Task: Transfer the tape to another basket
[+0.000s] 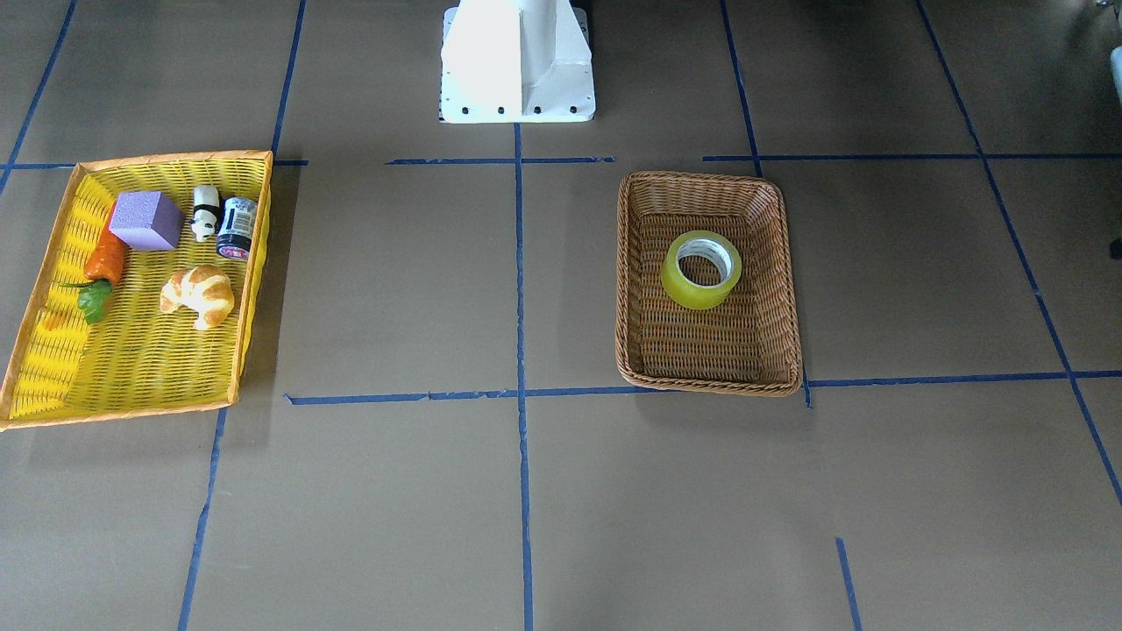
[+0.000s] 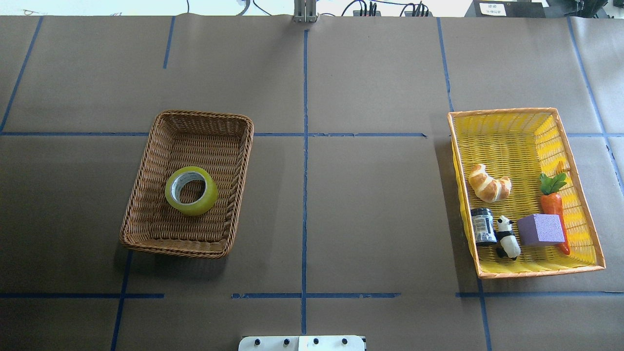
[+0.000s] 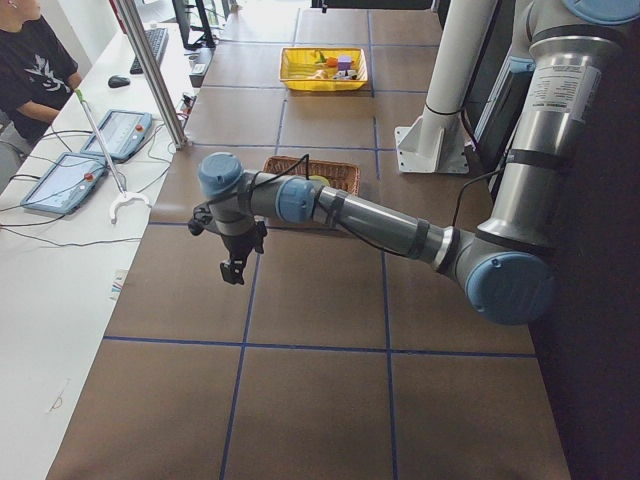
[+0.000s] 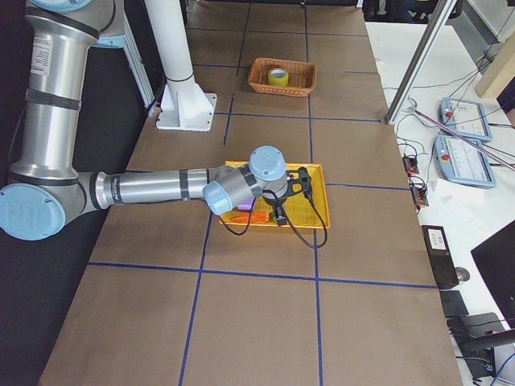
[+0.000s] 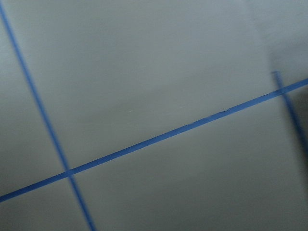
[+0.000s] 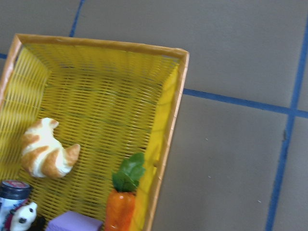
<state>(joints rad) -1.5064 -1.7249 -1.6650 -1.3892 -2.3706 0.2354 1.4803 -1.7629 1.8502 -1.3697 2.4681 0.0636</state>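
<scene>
Tape [image 2: 192,208] is apart from both tools. The left tool [image 3: 234,270] hangs above bare counter [image 2: 365,219], and the right tool [image 4: 279,219] hangs over the edge of the yellow tray [image 2: 512,124]. The left one stands wide open; from these side views I cannot tell how wide the right one stands. The roll lies flat on the floor of the wicker basket [image 2: 146,161], well apart from the tray holding a croissant [image 2: 489,183], carrot [image 2: 553,209] and purple block [image 2: 540,229].

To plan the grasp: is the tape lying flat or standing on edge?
Flat: the tape lies in the basket, its hole facing up.
</scene>
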